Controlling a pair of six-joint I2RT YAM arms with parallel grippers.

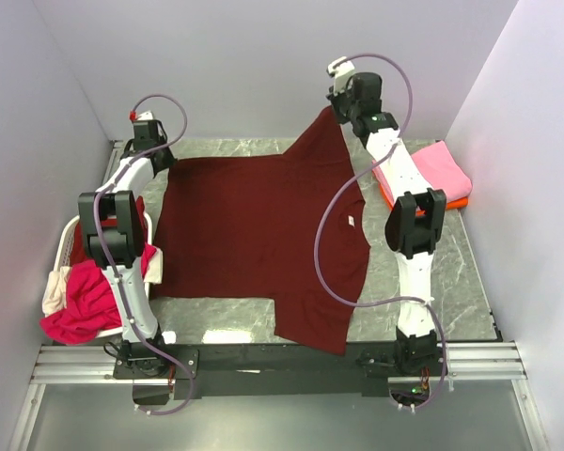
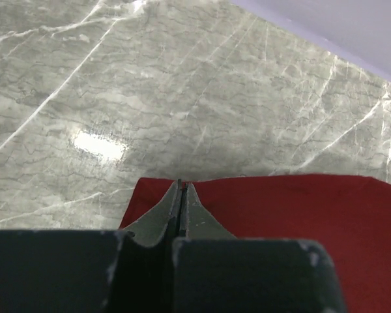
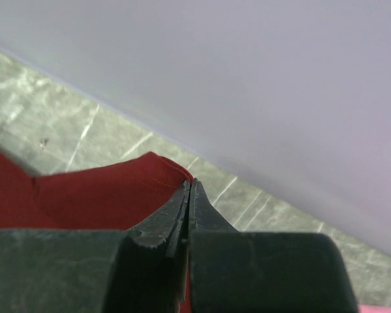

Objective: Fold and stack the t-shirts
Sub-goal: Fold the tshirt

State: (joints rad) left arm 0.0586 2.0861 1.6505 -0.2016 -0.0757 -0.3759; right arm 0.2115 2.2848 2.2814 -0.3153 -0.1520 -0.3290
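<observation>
Maroon shirt lies spread on the worktop, its near part overhanging the front edge. It is soft, light and limp, so best taken at corners. Left claw and right claw are each pinched tight on a far corner, the right one raised.

spread shirt centre, basket left; folded shirts right

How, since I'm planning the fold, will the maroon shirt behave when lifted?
Probably floppy: the maroon shirt tents up to the right gripper and sags below. Likely light: a fingertip pinch holds it. It may drag, as its near part overhangs the table.
</observation>
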